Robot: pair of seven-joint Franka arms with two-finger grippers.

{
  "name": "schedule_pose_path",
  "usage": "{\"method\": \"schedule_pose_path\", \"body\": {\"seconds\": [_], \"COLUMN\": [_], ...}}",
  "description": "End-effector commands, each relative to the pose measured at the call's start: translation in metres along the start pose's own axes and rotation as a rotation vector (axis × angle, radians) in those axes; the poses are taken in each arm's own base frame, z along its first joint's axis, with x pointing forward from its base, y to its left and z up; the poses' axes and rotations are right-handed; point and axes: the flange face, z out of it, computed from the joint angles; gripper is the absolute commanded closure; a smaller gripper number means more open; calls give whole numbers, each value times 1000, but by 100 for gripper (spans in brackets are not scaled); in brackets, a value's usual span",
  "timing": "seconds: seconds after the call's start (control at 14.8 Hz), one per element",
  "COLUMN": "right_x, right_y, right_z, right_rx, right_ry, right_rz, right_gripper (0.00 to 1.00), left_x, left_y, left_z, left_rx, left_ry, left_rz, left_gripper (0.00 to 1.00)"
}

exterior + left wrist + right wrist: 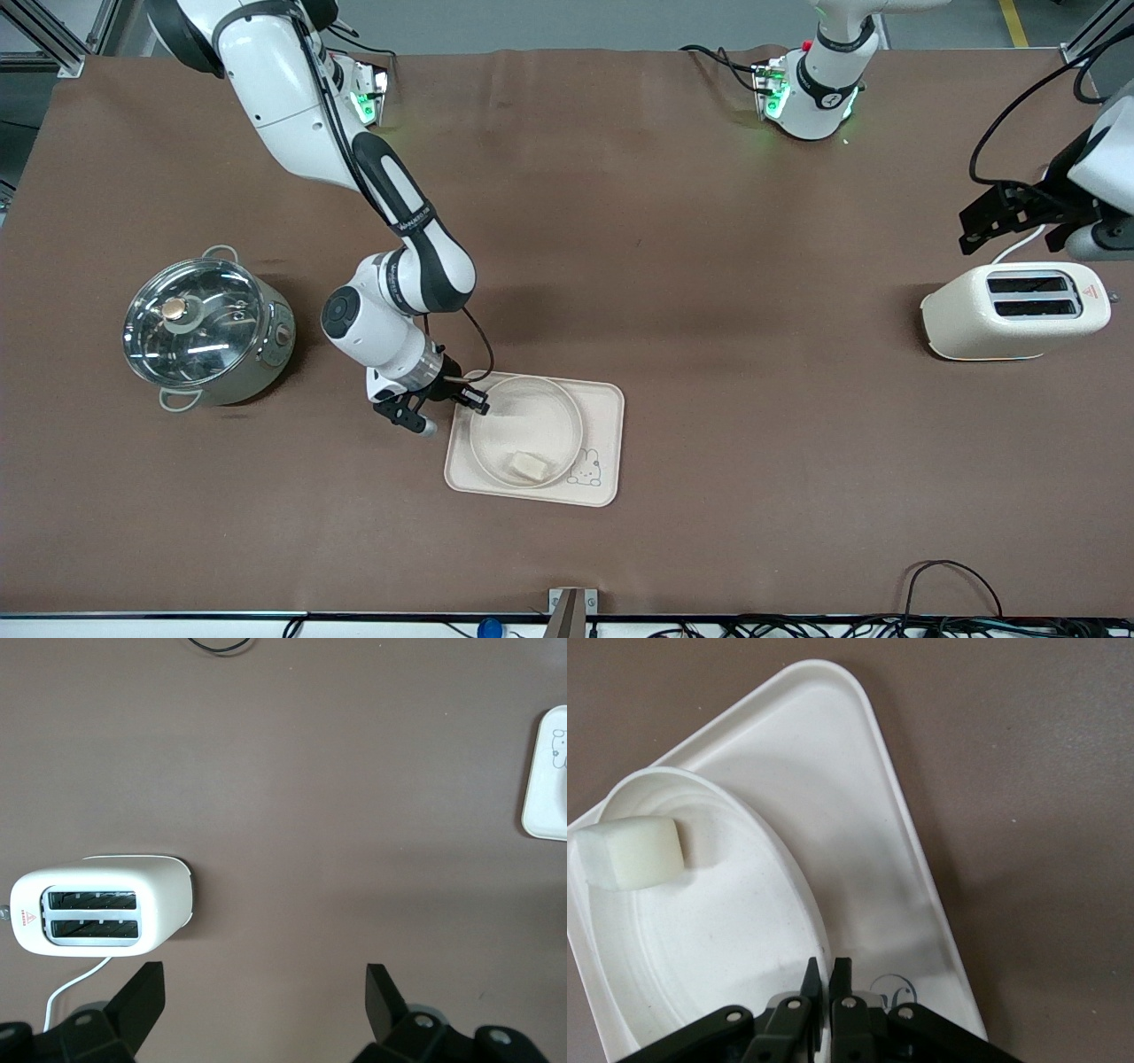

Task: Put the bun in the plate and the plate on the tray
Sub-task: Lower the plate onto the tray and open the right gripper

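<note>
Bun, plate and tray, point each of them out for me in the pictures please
bun (529, 466), front view, its top face.
plate (483, 409), front view, its raised rim near the right gripper (467, 400).
tray (605, 425), front view, bare strip beside the plate.

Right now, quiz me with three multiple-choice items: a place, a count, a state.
1. The bun lies: A in the pot, B in the plate, C on bare table.
2. Toaster slots: A one, B two, C four.
3. Left gripper: A open, B shut on bun, C shut on plate.
B, it sits inside the plate on the tray; B, two slots show; A, it hangs open over the table beside the toaster, while the right gripper pinches the plate's rim.
</note>
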Motion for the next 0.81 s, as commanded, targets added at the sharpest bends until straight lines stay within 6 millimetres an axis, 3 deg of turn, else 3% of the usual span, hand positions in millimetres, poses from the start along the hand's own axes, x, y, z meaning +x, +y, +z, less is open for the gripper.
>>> {"method": "schedule_pose_path", "body": {"seconds": [0.0,0.07,0.14,0.27,0.41,0.47,0.61,0.75], "right_x": [4,3,4,2,2,0,2,4], "right_y": [-4,-4,-4,-4,-4,-3,-3,-15], "right_z": [1,1,1,1,1,1,-6,-36], "right_rx": [23,23,23,27,28,24,22,25], "right_ry": [-9,-12,-11,-18,-27,-39,-63,-128], "right_rz": [-1,1,1,10,20,20,24,6], "right_gripper": [99,86,64,33,8,0,0,0], "left_x": [-11,-10,-10,-4,-2,-3,-3,-5], "left_y": [-3,0,2,-1,-2,-2,-1,1], "left_z": [15,15,13,7,7,7,3,4], "left_rx": [-54,-56,-58,-52,-49,-49,-48,-45], "left_ry": [11,9,12,28,28,26,28,5], "left_rz": [9,12,12,13,14,13,13,14], "left_gripper": [0,0,0,0,0,0,0,0]}}
